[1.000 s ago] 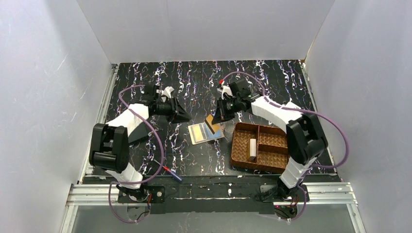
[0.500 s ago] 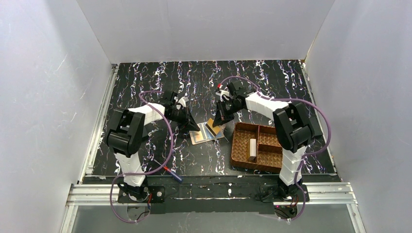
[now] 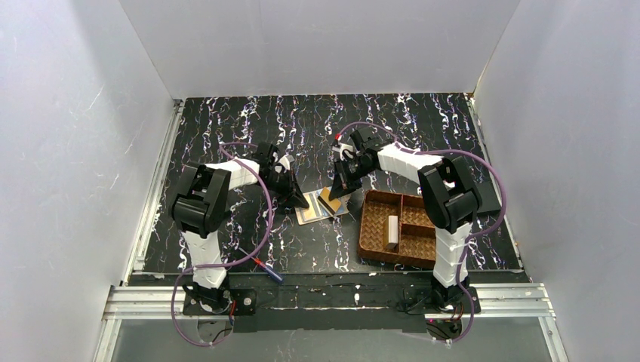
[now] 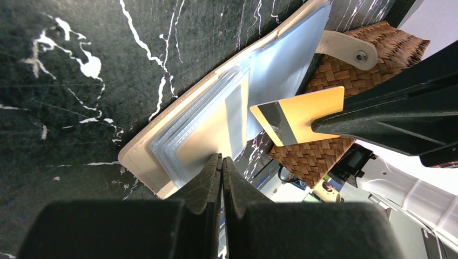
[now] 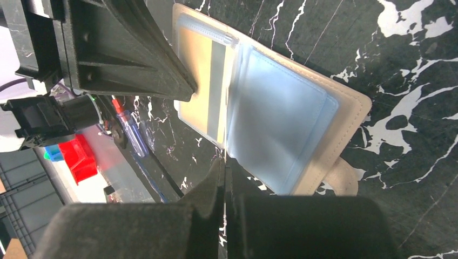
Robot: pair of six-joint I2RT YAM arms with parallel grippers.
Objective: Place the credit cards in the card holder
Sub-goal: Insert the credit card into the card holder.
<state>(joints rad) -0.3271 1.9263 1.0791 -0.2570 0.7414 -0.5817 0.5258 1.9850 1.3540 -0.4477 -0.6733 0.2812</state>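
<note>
The card holder [image 3: 321,209] lies open on the table, its clear sleeves up; the wrist views show its beige lining [image 4: 141,156] [image 5: 345,108]. One tan credit card [image 4: 216,132] [image 5: 202,81] with a grey stripe sits in a sleeve. My left gripper [image 3: 302,201] [image 4: 222,159] is shut, its tips resting on that sleeved page. My right gripper [image 3: 337,188] [image 5: 223,162] is shut on a gold credit card [image 3: 330,200] [image 4: 302,113] with a dark stripe. It holds the card tilted just above the holder's middle, edge-on in its own wrist view.
A brown woven divided basket [image 3: 407,245] [image 4: 345,75] stands right of the holder with a white block [image 3: 392,230] in it. A blue-and-red-handled screwdriver [image 3: 268,269] [image 5: 129,132] lies near the front edge. The holder's strap with a snap [image 4: 345,48] points toward the basket.
My left gripper lowered to the holder and shut, its tips now on the sleeved page. The right gripper lowered slightly with the gold card.
</note>
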